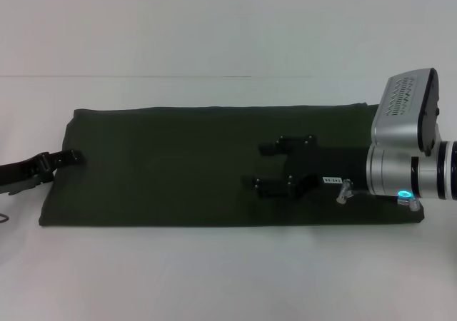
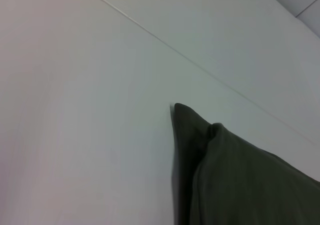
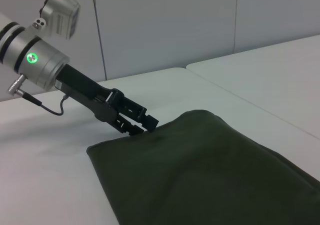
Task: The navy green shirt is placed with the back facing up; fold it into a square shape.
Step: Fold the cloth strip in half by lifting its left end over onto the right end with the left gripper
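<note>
The tabletop point(image 1: 214, 278) was white, and on it the navy green shirt point(image 1: 178, 171) lay flat as a long band, already narrowed, with its plain side up. Its long axis ran from my left to my right across the head view, and this was the relation that mattered to me: to make a square, I judged that one short end had to travel along this axis toward the other end.

The right arm point(image 1: 407, 150) reached in from the right side and covered the right part of the cloth. The right gripper point(image 1: 275, 167) hovered over the shirt, a little to the right of its middle, and its jaws stood apart with nothing between them. So the right short end lay behind these jaws, under the arm, not in front of them.

The left gripper point(image 1: 61, 160) was at the left short end, and in the right wrist view point(image 3: 142, 125) its tips touched the edge of the cloth. Its jaws were not together on the fabric but open, only resting there.

By my judgement the left gripper was the nearer one to a short end, and the fold would go from left toward right.
</note>
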Controlling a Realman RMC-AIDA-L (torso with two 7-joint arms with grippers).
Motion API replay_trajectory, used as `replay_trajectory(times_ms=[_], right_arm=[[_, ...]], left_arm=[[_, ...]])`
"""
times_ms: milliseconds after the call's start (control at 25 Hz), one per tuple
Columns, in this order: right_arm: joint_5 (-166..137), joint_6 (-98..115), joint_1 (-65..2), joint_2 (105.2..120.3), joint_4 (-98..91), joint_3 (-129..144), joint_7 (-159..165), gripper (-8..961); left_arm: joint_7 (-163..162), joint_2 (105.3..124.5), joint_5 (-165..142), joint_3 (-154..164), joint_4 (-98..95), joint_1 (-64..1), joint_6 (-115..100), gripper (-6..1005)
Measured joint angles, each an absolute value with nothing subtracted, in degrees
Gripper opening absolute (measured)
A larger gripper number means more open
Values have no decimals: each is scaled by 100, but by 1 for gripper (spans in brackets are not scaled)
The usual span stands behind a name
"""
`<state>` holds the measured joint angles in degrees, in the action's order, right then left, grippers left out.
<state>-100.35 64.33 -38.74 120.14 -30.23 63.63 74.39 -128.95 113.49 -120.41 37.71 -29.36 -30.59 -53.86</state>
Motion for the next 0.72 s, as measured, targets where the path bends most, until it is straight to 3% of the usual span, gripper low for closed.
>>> replay_trajectory(times_ms=[720], right_arm=[[-10037, 6434, -3889, 12014, -2966, 6372, 7425, 788]], left_arm=[[-12932, 11488, -12041, 3916, -2936, -3203, -5531, 870]])
